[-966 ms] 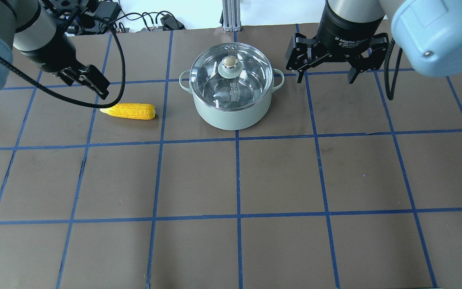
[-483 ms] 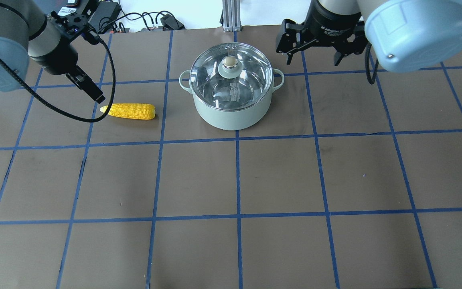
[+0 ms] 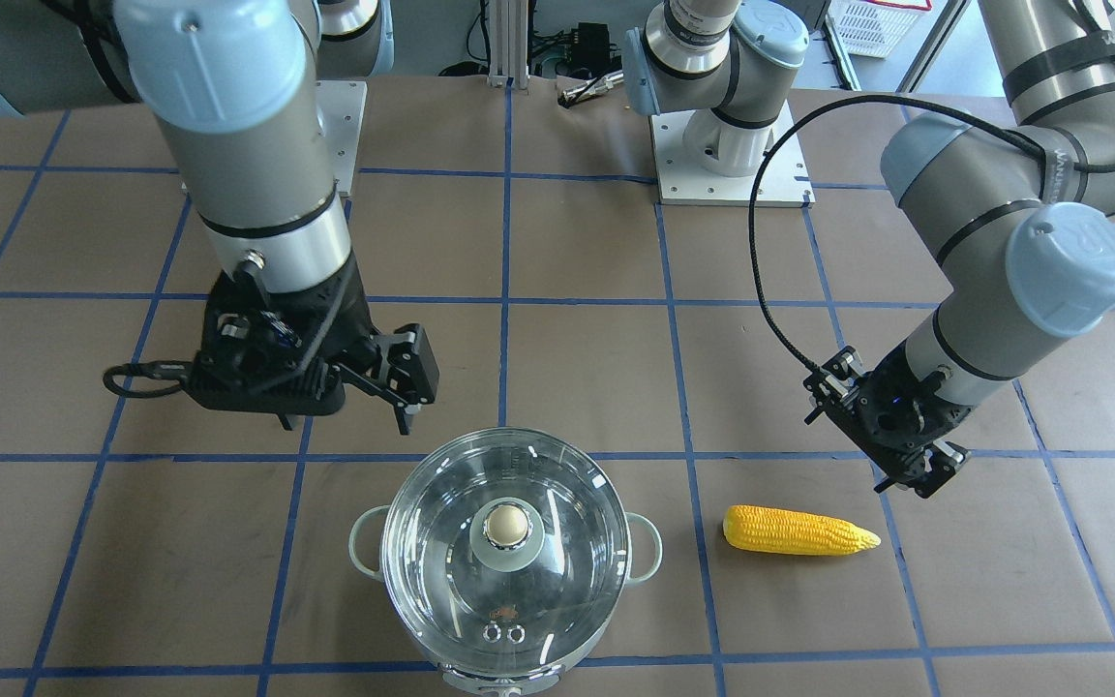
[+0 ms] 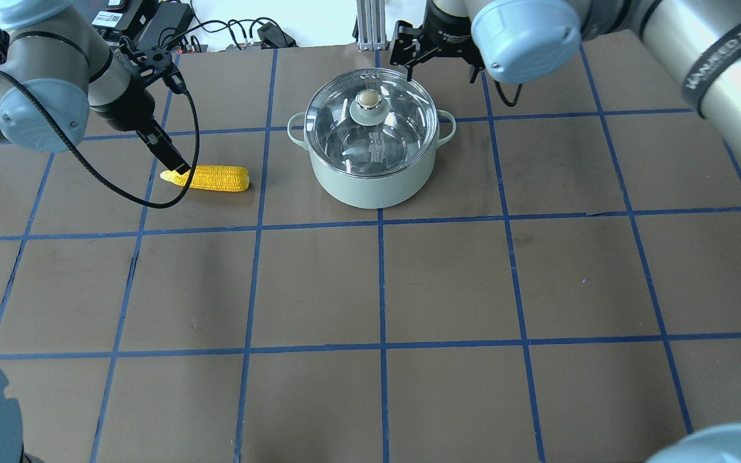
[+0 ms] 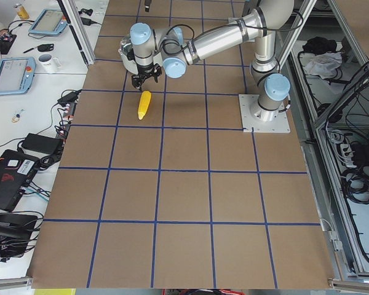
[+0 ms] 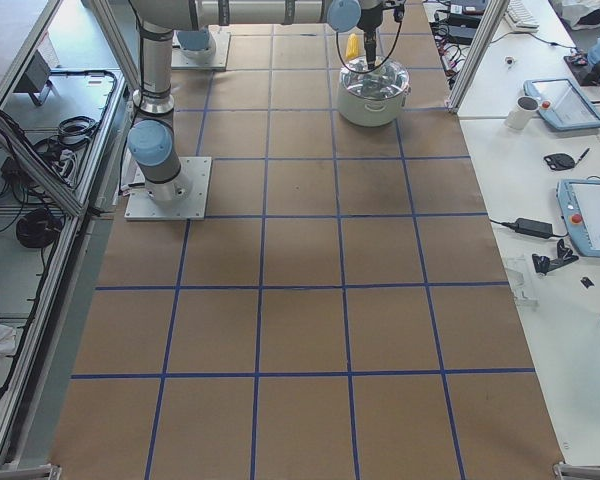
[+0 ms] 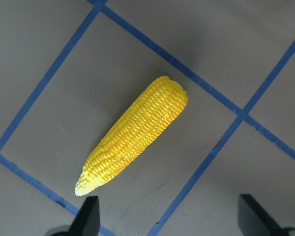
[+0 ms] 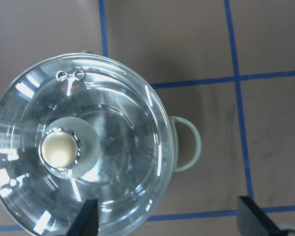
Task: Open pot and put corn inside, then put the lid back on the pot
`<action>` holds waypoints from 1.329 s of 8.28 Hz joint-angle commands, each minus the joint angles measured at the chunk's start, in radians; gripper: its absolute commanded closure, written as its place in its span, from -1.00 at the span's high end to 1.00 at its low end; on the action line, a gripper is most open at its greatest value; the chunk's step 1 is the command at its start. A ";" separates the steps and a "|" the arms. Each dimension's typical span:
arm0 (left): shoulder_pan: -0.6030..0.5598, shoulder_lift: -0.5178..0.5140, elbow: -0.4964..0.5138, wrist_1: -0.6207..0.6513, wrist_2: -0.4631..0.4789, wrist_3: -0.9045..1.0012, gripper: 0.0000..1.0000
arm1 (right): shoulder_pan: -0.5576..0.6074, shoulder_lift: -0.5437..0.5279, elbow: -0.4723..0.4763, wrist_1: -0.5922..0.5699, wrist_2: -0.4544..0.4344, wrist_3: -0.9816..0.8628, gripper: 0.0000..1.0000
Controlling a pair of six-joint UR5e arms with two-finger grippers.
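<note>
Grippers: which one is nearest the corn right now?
The left gripper: open, it hangs just off the pale tip of the corn. The right gripper, also open, is well above and to the side of the pot instead.

UR logo on left arm joint cap (image 3: pixel 1087 244), strap (image 4: pixel 724 54) lettering illegible

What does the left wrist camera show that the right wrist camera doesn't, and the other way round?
Only the left wrist view: the corn lying alone on the table, its pale tip toward the bottom edge. Only the right wrist view: the lid with its knob seated on the pot, one side handle showing. Shared: brown surface with blue tape, and open, empty fingers at the bottom edge, of the left gripper and the right gripper.
</note>
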 commanded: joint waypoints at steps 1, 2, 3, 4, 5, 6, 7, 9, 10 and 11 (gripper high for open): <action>0.000 -0.087 0.002 0.020 -0.099 0.128 1.00 | 0.089 0.150 -0.029 -0.166 -0.004 0.117 1.00; 0.000 -0.114 0.000 0.051 -0.100 0.162 1.00 | 0.117 0.174 -0.036 -0.186 -0.004 0.125 0.93; 0.000 -0.131 0.000 0.085 -0.100 0.183 1.00 | 0.123 0.193 -0.037 -0.218 -0.003 0.124 0.91; 0.000 -0.156 0.002 0.106 -0.099 0.231 1.00 | 0.123 0.204 -0.039 -0.251 0.008 0.125 0.91; 0.000 -0.176 0.000 0.108 -0.100 0.254 1.00 | 0.123 0.213 -0.042 -0.266 0.008 0.122 0.91; 0.000 -0.179 0.002 0.117 -0.097 0.318 1.00 | 0.123 0.221 -0.045 -0.269 0.008 0.121 0.91; 0.002 -0.188 0.002 0.122 -0.094 0.357 1.00 | 0.123 0.222 -0.045 -0.288 0.008 0.113 0.86; 0.002 -0.203 0.002 0.178 -0.093 0.452 1.00 | 0.123 0.225 -0.045 -0.291 0.005 0.076 0.49; 0.002 -0.203 0.002 0.179 -0.093 0.460 1.00 | 0.123 0.224 -0.045 -0.289 0.005 0.067 0.31; 0.003 -0.205 0.002 0.182 -0.091 0.469 1.00 | 0.123 0.224 -0.045 -0.288 0.006 0.067 0.10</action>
